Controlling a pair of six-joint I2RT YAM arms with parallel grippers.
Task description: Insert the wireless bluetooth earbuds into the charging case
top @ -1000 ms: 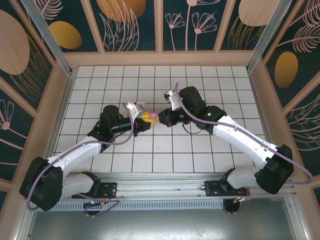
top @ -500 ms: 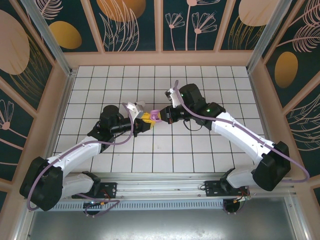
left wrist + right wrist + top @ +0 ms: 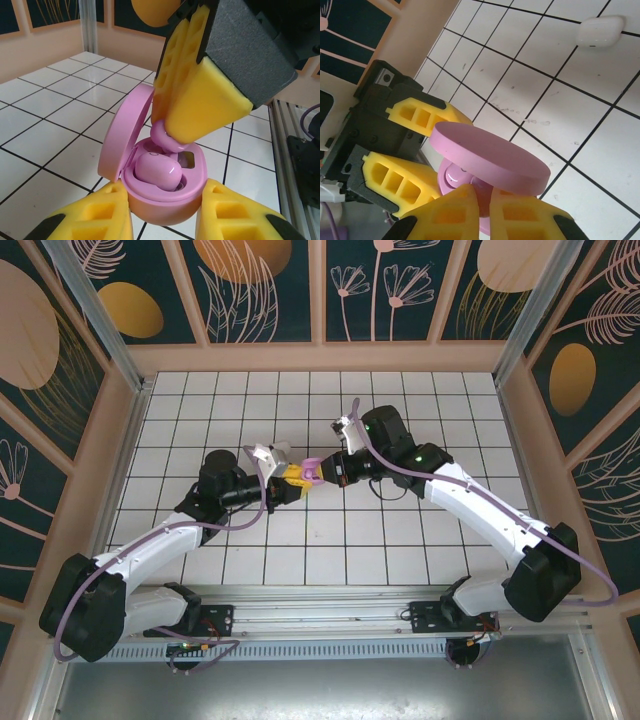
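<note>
My left gripper (image 3: 165, 217) is shut on the base of the pale purple charging case (image 3: 167, 197), whose lid (image 3: 125, 132) stands open. One purple earbud (image 3: 157, 170) sits in the near slot. My right gripper (image 3: 482, 205) is shut on a second purple earbud (image 3: 165, 137) and holds it against the case's far slot, touching the rim, under the lid (image 3: 490, 157). In the top view the two grippers meet at the case (image 3: 310, 469) in the middle of the tiled floor, the left gripper (image 3: 292, 478) to its left and the right gripper (image 3: 328, 472) to its right.
A closed white case (image 3: 600, 31) lies on the tiles beyond the purple lid in the right wrist view. Wooden walls (image 3: 130, 430) ring the white tiled floor. A metal rail (image 3: 320, 595) runs along the near edge by the arm bases.
The right arm's wrist has shifted slightly, and its gripper is still at the case. The left arm and the case have stayed put.
</note>
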